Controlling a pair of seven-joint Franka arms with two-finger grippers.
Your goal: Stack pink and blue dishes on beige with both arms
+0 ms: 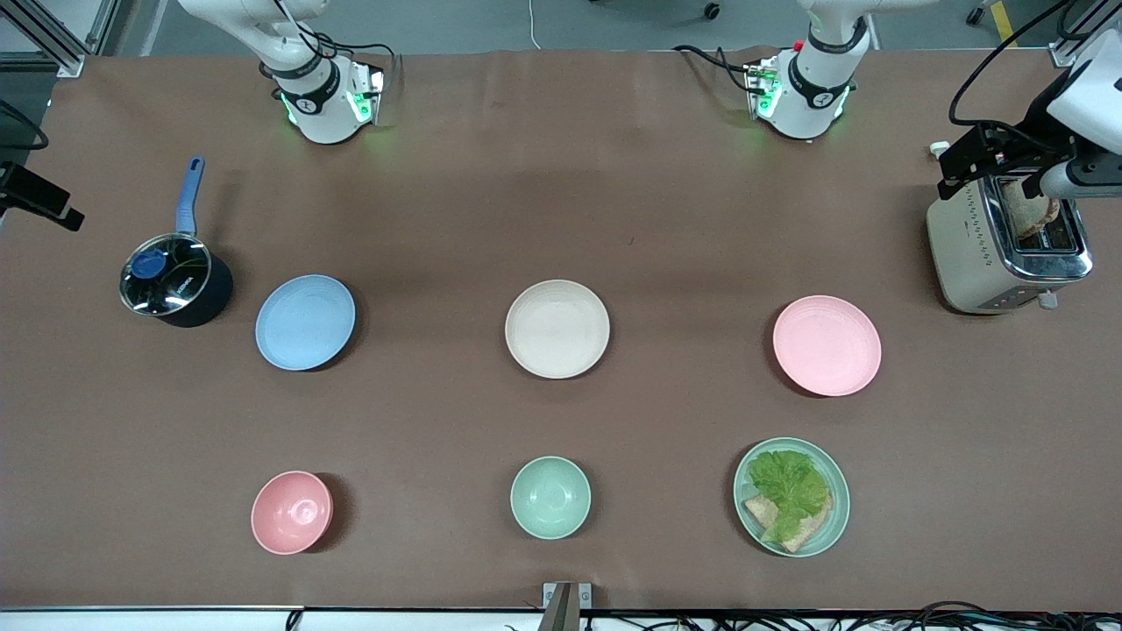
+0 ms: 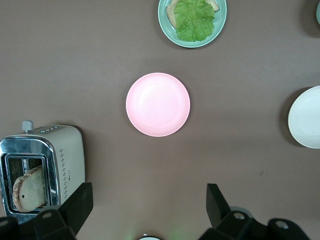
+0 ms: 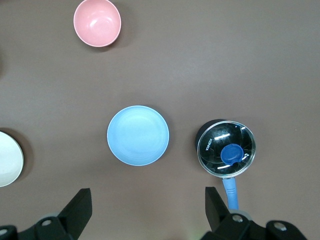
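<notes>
Left gripper [image 2: 146, 205] splayed wide over pink plate [image 2: 158, 104], right gripper [image 3: 147, 207] likewise over blue plate [image 3: 138, 135] (fingertips in view), beige plate [image 1: 557, 329] bare

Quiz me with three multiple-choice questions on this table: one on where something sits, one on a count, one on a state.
1. What sits between the blue plate and the pink plate?
A. pot
B. beige plate
C. toaster

2. How many small bowls are there?
A. one
B. two
C. four

3. How is the left claw?
A. open, holding nothing
B. shut on the pink plate
C. shut on the toast

Answers:
1 B, the beige plate lies midway in their row.
2 B, a pink bowl and a green bowl.
3 A, its fingers stand apart over bare table.
</notes>
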